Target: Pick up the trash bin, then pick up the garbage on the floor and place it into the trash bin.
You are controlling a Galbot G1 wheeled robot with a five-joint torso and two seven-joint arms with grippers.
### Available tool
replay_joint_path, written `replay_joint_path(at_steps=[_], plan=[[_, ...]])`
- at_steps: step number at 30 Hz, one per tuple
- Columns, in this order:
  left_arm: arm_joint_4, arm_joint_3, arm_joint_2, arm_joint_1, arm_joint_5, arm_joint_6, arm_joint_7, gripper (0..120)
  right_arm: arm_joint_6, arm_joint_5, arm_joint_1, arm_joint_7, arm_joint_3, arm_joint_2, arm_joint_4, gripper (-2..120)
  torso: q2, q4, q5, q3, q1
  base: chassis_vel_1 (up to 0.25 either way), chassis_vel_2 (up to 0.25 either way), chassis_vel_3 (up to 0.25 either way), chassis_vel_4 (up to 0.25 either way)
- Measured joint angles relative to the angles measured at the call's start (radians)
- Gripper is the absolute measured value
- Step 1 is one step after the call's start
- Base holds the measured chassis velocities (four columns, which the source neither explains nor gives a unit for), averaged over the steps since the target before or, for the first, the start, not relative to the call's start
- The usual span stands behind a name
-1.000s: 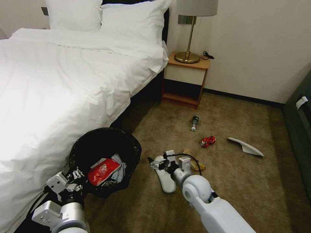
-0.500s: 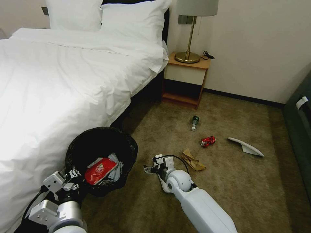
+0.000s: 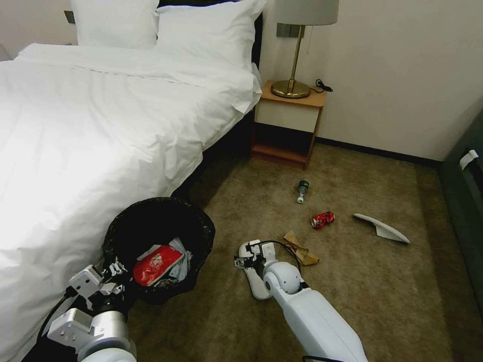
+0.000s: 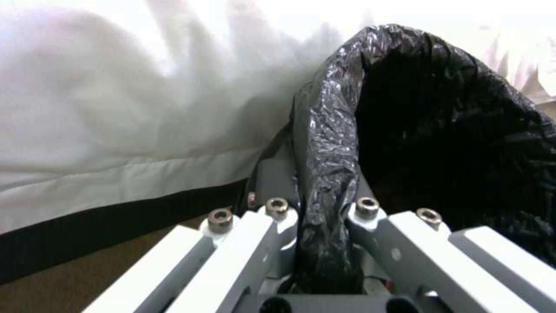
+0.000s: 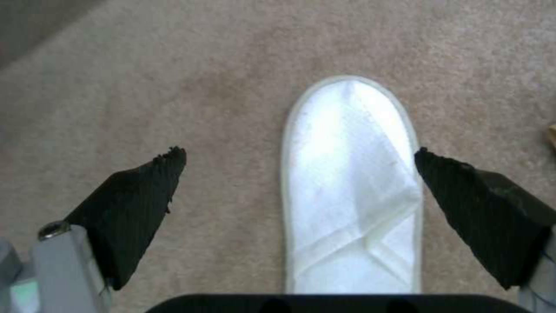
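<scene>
Left gripper (image 4: pixel 321 217) clamped on bin (image 3: pixel 201 226) rim, keeping mouth up beside bed (image 3: pixel 100 125) | right gripper (image 5: pixel 301 174) spread wide over slipper (image 5: pixel 347 182), straddling it for pickup

Black-lined trash bin (image 3: pixel 159 236) sits by the bed, red wrapper (image 3: pixel 155 265) inside; white slipper (image 3: pixel 255 274), paper bag (image 3: pixel 300 250), red can (image 3: pixel 322 219), green bottle (image 3: pixel 302 190) and second slipper (image 3: pixel 382 228) lie scattered on carpet

No words, brand names or numbers can be read anywhere. The red snack wrapper (image 3: pixel 156 264) in the trash bin (image 3: pixel 201 226) carries pale print too small to make out, and the crushed red can (image 3: pixel 322 219) on the carpet shows no legible label.
</scene>
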Motion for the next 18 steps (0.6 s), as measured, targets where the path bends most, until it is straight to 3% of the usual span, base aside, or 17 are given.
replay_joint_path(at_steps=[18], plan=[[-0.006, 0.0, 0.0, 0.013, 0.003, 0.0, 0.001, 4, 0.006, -0.119, 0.037, -0.112, 0.093, 0.027, -0.125, 100, 0.0, 0.0, 0.0, 0.0, 0.0, 0.0, 0.0, 0.0, 0.0]])
